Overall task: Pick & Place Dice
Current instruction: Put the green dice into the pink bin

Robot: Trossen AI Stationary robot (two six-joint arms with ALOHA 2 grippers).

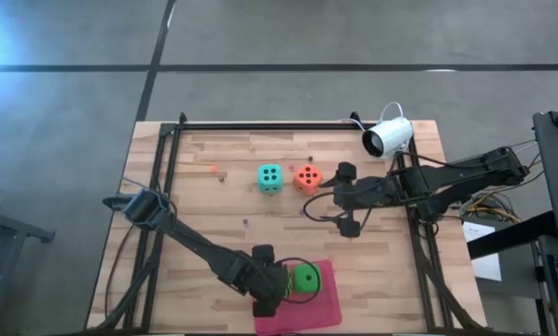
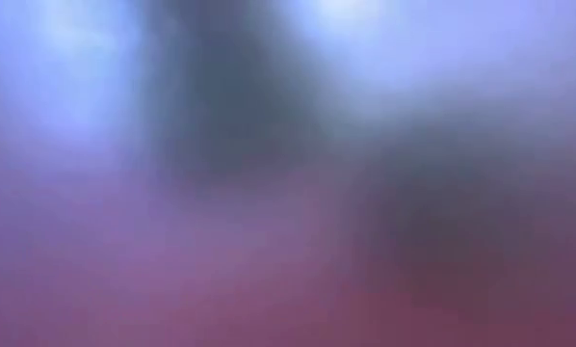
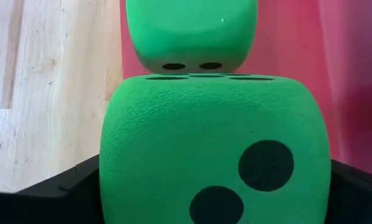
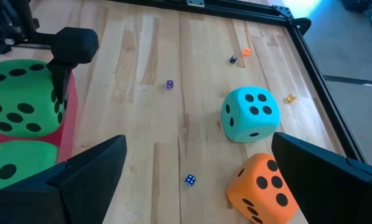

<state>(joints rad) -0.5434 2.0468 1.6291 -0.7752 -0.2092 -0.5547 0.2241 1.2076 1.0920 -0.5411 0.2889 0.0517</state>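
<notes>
Pink mat [image 1: 327, 303] at the near edge of the wooden table [image 1: 214, 215], seen from above, carrying a bright green die [image 1: 305, 278]. Left gripper [image 1: 277, 287] right at that die's left side, jaws spread wide; a second green die probably hidden under the gripper there. Teal die [image 1: 271, 177] and orange-red die [image 1: 307, 176] side by side farther back, near the table's middle, well apart from the mat. Right gripper [image 1: 346, 200] just right of the orange-red die, jaws fully open, holding nothing. White camera [image 1: 388, 137] at the far right corner.

Low view: only a blur of blue and pink, nothing readable.

Left wrist view: one green die filling the space between the open fingers [image 3: 68, 186], another green die [image 3: 192, 34] just beyond it, touching or nearly so, both over the pink mat. Whether the pads press the near die, cannot tell.

Right wrist view: teal die [image 4: 251, 114] and orange-red die [image 4: 262, 188] ahead between the wide-open fingers [image 4: 93, 165], several tiny dice scattered on the wood, two green dice [image 4: 21, 96] on the mat at the left of the view.

Risks, as judgement: pulling the left gripper back carelessly could drag or topple the near green die off the mat or knock its neighbour; closing the right gripper off-centre could push the orange-red die into the teal one.

No containers present; only the flat mat, holding the two green dice.
</notes>
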